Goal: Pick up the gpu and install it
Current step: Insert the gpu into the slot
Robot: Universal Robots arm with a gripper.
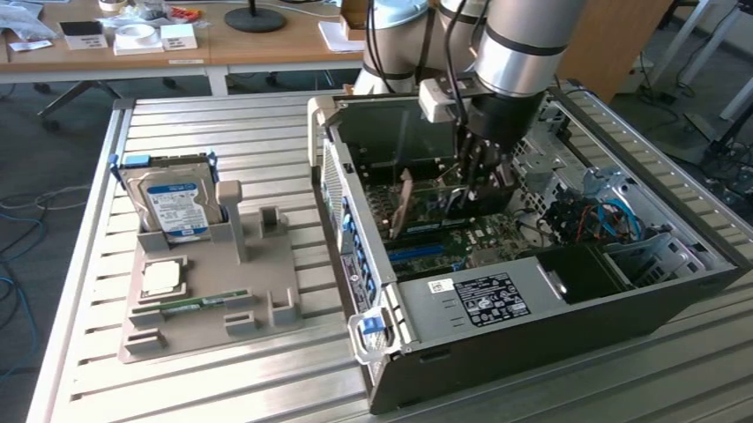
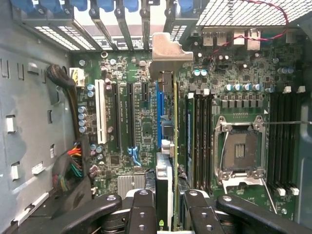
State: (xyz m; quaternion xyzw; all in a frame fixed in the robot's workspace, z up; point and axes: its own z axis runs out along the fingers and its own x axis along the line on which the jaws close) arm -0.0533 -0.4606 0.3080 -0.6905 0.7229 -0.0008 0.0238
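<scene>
In the exterior view, the open computer case [image 1: 518, 352] lies nearest, on its side on the slatted tabletop [image 1: 235, 379]. At nine o'clock from it sits a grey tray [image 1: 218, 269] carrying a memory stick [image 1: 203, 304], a processor chip [image 1: 162, 278] and, further back, an upright blue-labelled hard drive [image 1: 176, 207]. Deeper inside the case, the hand [image 1: 477, 181] reaches down over the motherboard [image 2: 131, 122]. It is half closed and clamped on the graphics card [image 2: 168, 146], which stands on edge along the expansion slots, its metal bracket toward the case's rear openings. I cannot tell whether the card is seated. A wooden desk [image 1: 176, 53] stands behind.
</scene>
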